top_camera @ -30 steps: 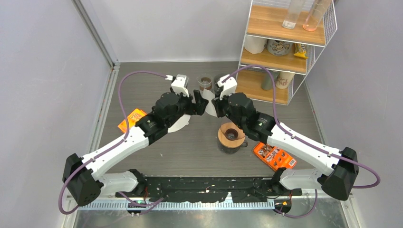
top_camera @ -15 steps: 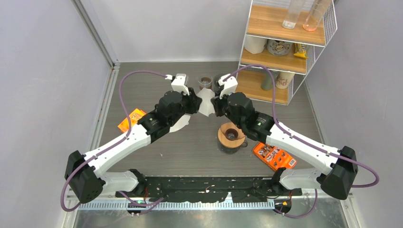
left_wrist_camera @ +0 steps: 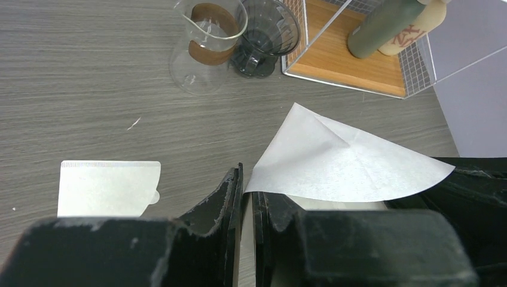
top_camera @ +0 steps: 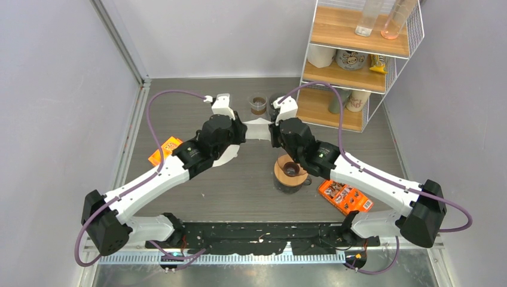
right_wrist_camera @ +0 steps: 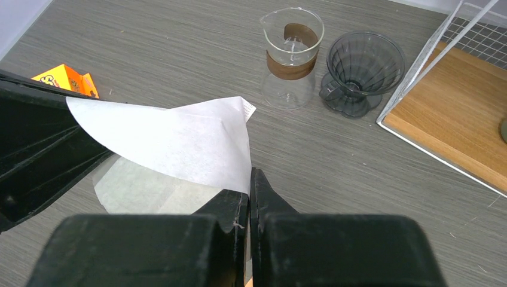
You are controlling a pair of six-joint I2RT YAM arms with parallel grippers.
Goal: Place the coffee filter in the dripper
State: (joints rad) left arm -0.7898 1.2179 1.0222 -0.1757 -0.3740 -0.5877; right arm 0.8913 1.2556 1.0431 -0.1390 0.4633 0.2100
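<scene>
Spanning left pincer [left_wrist_camera: 246, 182], right pincer [right_wrist_camera: 249, 182]: filter [left_wrist_camera: 341, 161]

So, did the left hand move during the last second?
Yes. The left hand slid slightly left relative to the glass carafe, pulling the coffee filter wider.

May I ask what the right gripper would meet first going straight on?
The right gripper, past the coffee filter it grips, would probably meet the back wall; depth unclear.
</scene>
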